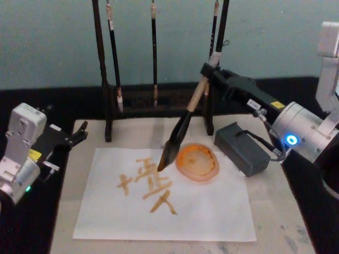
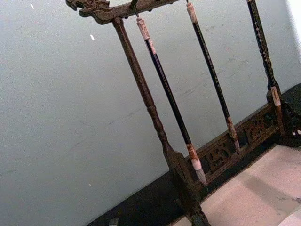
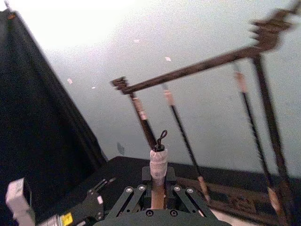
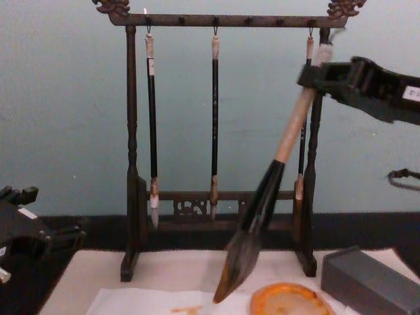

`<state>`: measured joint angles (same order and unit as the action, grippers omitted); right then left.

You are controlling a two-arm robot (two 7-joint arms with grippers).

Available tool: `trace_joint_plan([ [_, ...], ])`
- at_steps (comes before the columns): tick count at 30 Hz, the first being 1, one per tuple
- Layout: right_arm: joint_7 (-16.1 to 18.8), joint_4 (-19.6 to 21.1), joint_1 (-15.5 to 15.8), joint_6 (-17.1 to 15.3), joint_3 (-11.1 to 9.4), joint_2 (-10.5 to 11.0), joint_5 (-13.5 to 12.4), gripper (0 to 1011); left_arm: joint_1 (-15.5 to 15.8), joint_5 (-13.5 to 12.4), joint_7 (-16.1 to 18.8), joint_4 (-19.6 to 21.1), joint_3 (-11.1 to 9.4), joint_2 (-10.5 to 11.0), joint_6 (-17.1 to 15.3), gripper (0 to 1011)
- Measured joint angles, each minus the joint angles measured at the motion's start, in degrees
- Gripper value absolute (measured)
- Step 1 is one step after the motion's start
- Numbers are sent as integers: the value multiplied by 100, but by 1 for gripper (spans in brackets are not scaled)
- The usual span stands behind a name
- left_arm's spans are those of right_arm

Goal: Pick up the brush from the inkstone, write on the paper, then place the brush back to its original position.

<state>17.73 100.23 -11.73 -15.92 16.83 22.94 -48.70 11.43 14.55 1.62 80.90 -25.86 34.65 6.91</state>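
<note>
My right gripper (image 1: 208, 71) is shut on the upper handle of the brush (image 1: 183, 127), just below its white-taped end (image 3: 158, 162). The brush slants down and to the left, with its dark bristles over the paper's (image 1: 212, 211) top edge, close beside the inkstone (image 1: 197, 161). I cannot tell whether the tip touches the sheet. The orange-brown inkstone lies on the paper's upper right part. Several orange strokes (image 1: 151, 185) mark the paper to the left of it. In the chest view the brush (image 4: 262, 197) hangs in front of the rack. My left gripper (image 1: 79, 135) rests open at the mat's left edge.
A dark wooden rack (image 1: 108, 100) with three slim hanging brushes (image 4: 214, 118) stands behind the paper. A grey rectangular block (image 1: 241, 148) lies right of the inkstone, under my right arm. A beige felt mat (image 1: 275, 211) lies beneath everything.
</note>
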Motion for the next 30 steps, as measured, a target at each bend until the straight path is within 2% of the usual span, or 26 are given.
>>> trace_joint_plan([
  [3, -169, -144, -62, -314, -173, -58, -400, 172, 0, 0, 0, 0, 0, 0, 0, 1010],
  [4, -279, -238, -89, -503, -274, -95, -630, 173, 0, 0, 0, 0, 0, 0, 0, 1010],
  [7, -456, -376, -126, -753, -416, -149, -957, 172, 0, 0, 0, -1, 0, 0, 0, 1010],
  [8, -577, -480, -151, -906, -509, -185, -1151, 173, 0, 0, 0, 0, 0, 0, 0, 1009],
  [14, -994, -865, -268, -1343, -800, -267, -1785, 172, 0, 0, 0, 0, 0, 0, 0, 1010],
  [20, -1286, -1263, -374, -1530, -960, -314, -2173, 173, 0, 0, 0, 0, 0, 0, 0, 1010],
  [30, -1623, -1805, -515, -1537, -1069, -439, -2578, 173, 0, 0, 0, 0, 0, 0, 0, 1010],
])
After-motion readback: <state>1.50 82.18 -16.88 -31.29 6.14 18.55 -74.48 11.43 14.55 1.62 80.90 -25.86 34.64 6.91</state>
